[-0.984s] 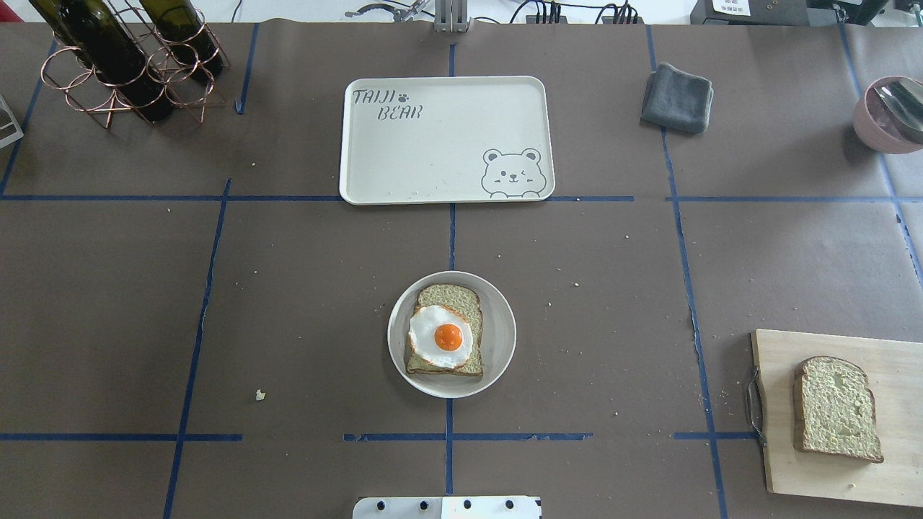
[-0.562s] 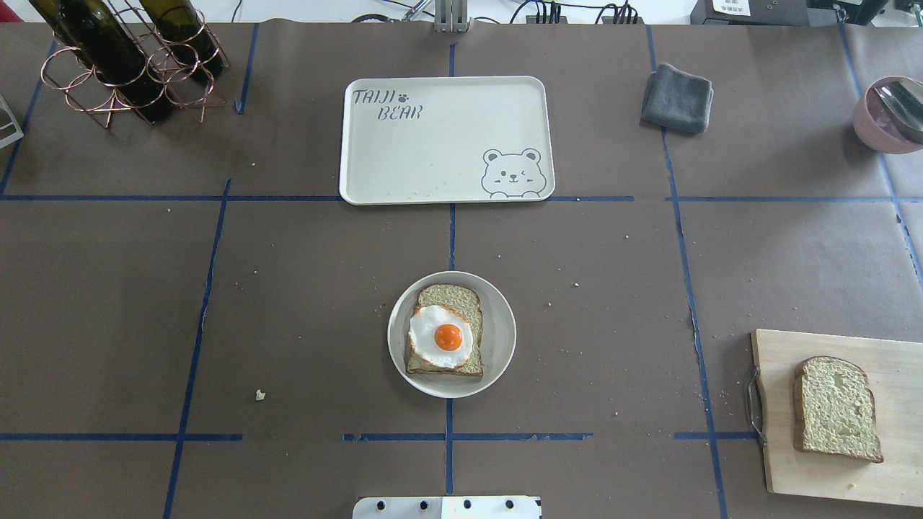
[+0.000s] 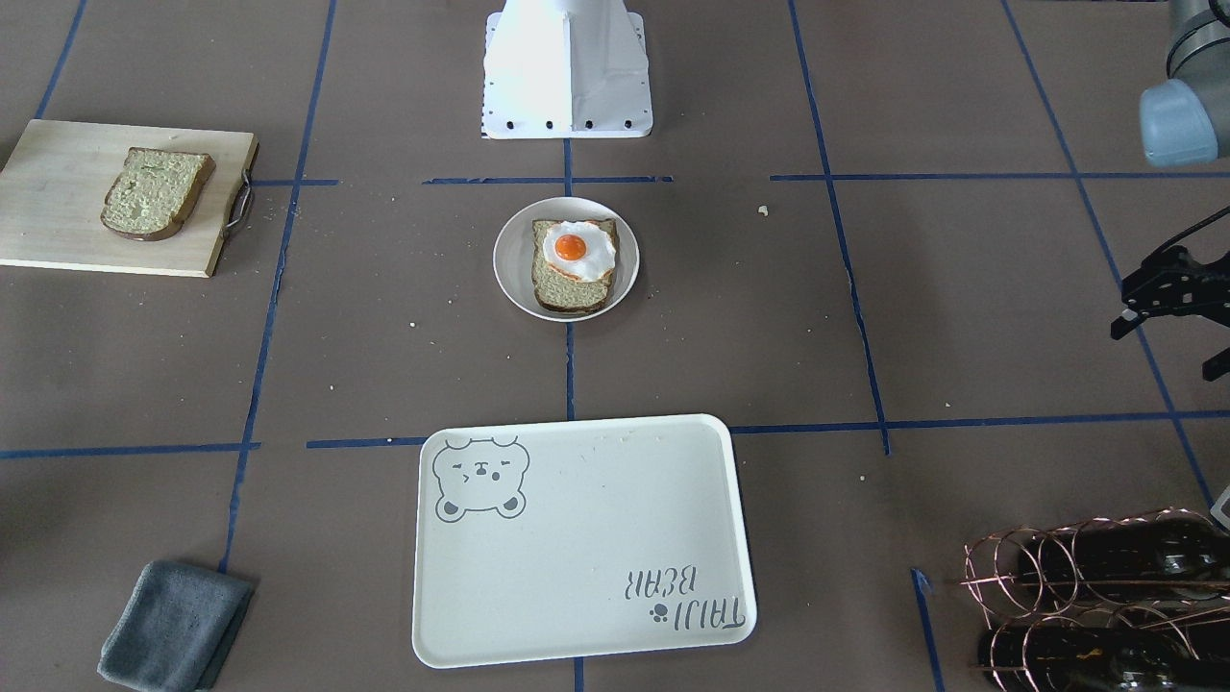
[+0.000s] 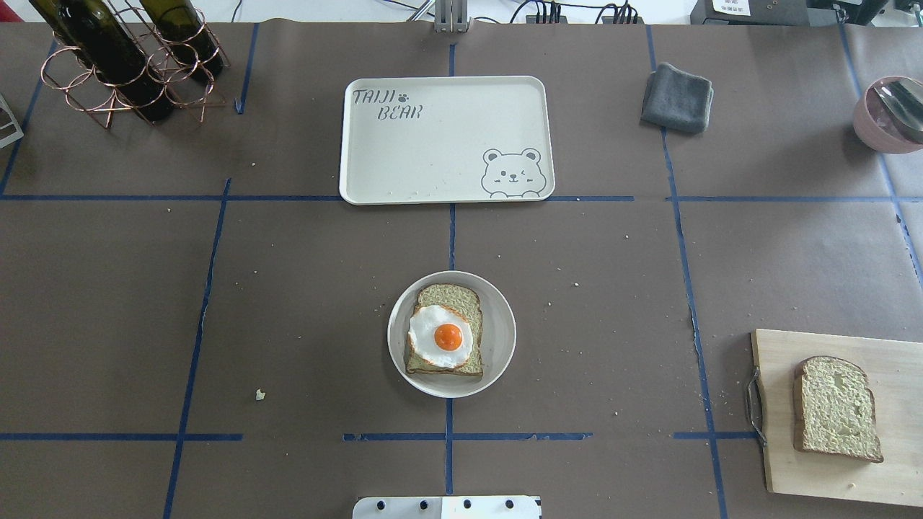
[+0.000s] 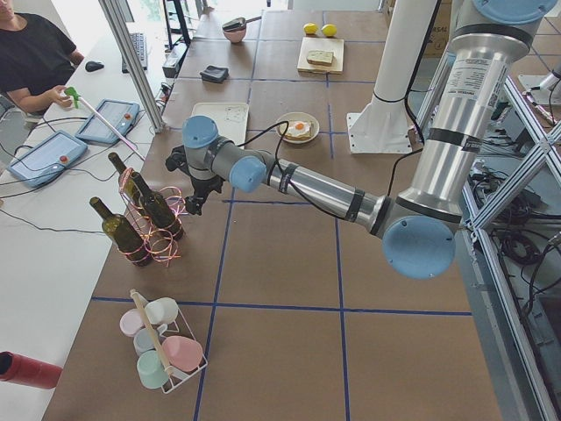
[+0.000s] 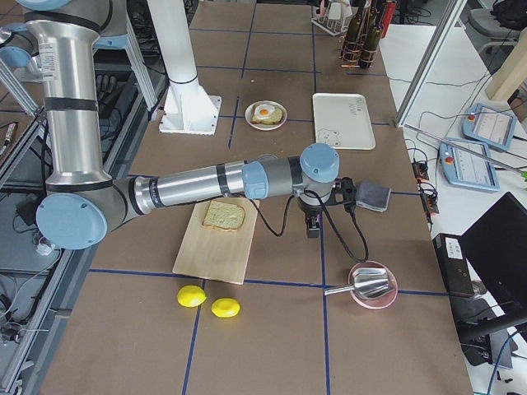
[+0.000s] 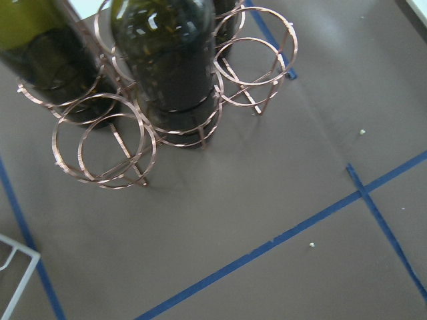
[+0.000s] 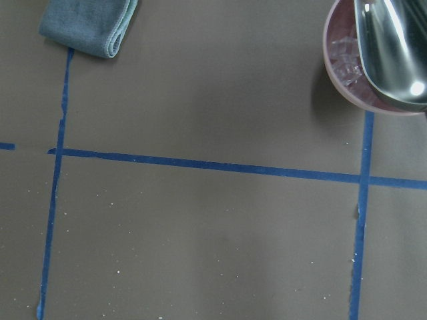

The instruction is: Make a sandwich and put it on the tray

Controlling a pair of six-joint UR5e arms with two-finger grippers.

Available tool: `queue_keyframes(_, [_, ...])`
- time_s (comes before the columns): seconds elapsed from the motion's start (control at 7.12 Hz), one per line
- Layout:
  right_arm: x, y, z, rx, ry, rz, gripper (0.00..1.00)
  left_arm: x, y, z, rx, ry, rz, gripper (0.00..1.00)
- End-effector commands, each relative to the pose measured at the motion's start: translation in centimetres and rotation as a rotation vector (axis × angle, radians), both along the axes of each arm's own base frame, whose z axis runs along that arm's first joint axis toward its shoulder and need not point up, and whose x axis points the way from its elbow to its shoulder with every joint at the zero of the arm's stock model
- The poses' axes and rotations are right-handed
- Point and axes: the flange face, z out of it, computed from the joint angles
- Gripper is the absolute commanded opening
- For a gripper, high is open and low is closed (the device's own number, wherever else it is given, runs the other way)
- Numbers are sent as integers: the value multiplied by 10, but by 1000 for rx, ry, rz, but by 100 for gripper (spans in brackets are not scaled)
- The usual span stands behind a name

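The sandwich is not put together. One bread slice [image 4: 451,297] lies on a small round cream plate [image 4: 505,339] at the table's middle, with the fried egg [image 4: 441,336] on top. The second slice [image 4: 836,407] lies on a wooden cutting board [image 4: 779,447] at the near right. The tray [image 4: 433,151] is empty at the far middle. My left gripper [image 3: 1165,352] hovers beside the bottle rack, far from the food, and looks open and empty. My right gripper [image 6: 311,220] hangs near the grey cloth; it is open.
A copper rack with dark wine bottles [image 4: 122,65] stands at the far left. A folded grey cloth [image 4: 678,97] and a pink bowl with a metal scoop [image 4: 890,115] are at the far right. Two lemons [image 6: 210,302] lie to the right of the cutting board.
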Motion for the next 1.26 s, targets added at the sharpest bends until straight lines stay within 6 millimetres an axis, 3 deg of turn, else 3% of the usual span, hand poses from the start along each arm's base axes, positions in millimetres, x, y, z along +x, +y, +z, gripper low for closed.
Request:
queue_keyframes(0.0, [-41, 9, -31, -98, -11, 43, 100, 56, 4, -28, -83, 50, -22, 100])
queue_keyframes(0.14, [-51, 41, -11, -117, -8, 38, 100, 85, 8, -46, -156, 99, -82, 100])
queue_keyframes(0.28, [-65, 58, -5, -124, -14, 89, 100, 102, 15, -55, -211, 152, -132, 100])
queue_keyframes(0.56, [-108, 131, 36, -148, 14, 153, 100, 129, 28, -68, -273, 204, -156, 100])
queue_keyframes(0.84, [-114, 185, 58, -153, 22, 132, 100, 161, 47, -85, -299, 222, -180, 100])
queue_keyframes(1.12, [-111, 231, 72, -159, 16, 121, 98, 176, 57, -95, -315, 243, -194, 100])
